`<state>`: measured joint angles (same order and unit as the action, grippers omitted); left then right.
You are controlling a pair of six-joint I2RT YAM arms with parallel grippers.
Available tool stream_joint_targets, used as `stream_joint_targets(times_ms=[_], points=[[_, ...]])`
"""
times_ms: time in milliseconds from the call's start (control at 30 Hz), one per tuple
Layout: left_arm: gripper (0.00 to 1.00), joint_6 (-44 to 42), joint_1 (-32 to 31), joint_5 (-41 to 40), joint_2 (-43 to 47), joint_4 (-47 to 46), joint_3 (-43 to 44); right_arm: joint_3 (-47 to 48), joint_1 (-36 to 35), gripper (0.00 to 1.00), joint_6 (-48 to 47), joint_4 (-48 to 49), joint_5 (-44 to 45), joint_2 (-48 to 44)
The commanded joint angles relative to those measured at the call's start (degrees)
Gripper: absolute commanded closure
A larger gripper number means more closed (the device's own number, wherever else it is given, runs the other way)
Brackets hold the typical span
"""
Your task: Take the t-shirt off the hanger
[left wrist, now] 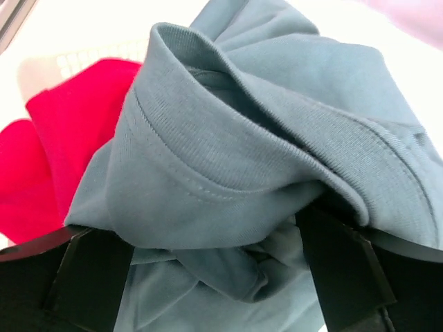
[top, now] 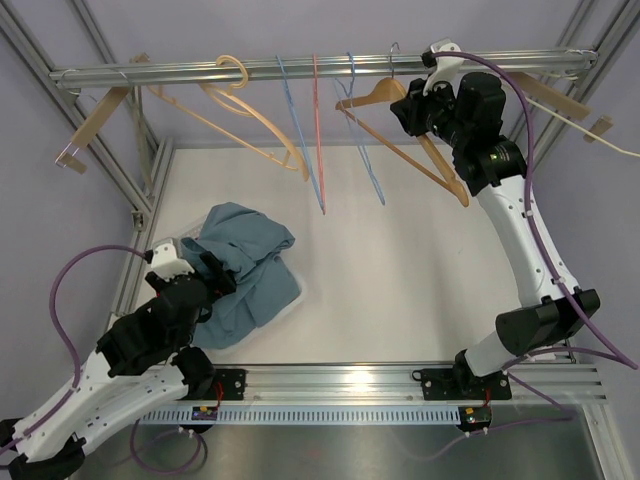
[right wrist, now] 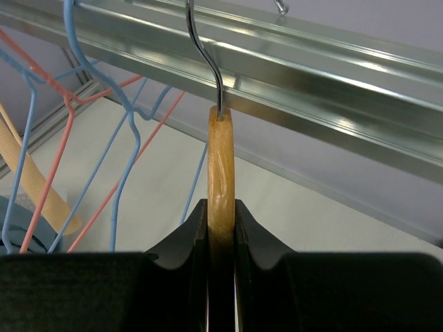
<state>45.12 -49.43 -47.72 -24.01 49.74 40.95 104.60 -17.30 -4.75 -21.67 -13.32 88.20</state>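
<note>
Blue t-shirt (top: 245, 255) lies heaped in a basket (top: 296, 302), off the hanger (right wrist: 221, 166).
Left gripper (left wrist: 214, 259) spread around its folds; right gripper (right wrist: 221, 232) pinches the hanger. Best lift the left straight up, avoiding snags.

**Seven hangers, two garments, two arms**

We count seven hangers on one rail (top: 180, 70). Four are solid: one brown wooden hanger (right wrist: 221, 166), two paler wooden hangers (top: 92, 122) and one cream hanger (top: 288, 145). Three are wire: two blue wire hangers (top: 301, 140) and one pink wire hanger (top: 318, 140). We find two garments, one blue-grey t-shirt (top: 245, 245) and one red garment (left wrist: 62, 138), and one white basket (top: 293, 300). We count two arms (top: 525, 230).
</note>
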Motion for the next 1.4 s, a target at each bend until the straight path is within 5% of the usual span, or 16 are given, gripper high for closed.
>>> stream_joint_targets(times_ms=[0,833,1033,1100,1233,1267,1367], points=[[0.01,-1.1,0.0,1.6,0.5,-1.6,4.9,3.7,1.7,1.00,2.7,5.7,-4.2,1.4],[0.01,-18.3,0.0,-3.2,9.7,-2.1,20.4,-17.8,2.7,1.00,9.4,17.5,-0.8,-8.2],[0.01,-24.0,0.0,-0.1,9.0,-10.7,20.9,-18.6,2.7,0.99,10.2,17.5,0.3,-8.2],[0.01,-25.1,0.0,2.5,8.6,-12.4,20.3,-19.0,2.7,0.94,10.9,17.5,1.0,-8.7],[0.01,-27.7,0.0,6.1,7.8,-15.0,20.0,-20.8,2.7,0.62,11.8,17.6,5.0,-11.1],[0.01,-28.1,0.0,7.5,7.8,-15.8,20.0,-21.1,2.7,0.46,12.3,17.1,7.9,-11.9],[0.01,-29.5,0.0,9.5,7.7,-17.5,19.8,-22.2,2.7,0.29,13.4,15.4,13.0,-15.5]])
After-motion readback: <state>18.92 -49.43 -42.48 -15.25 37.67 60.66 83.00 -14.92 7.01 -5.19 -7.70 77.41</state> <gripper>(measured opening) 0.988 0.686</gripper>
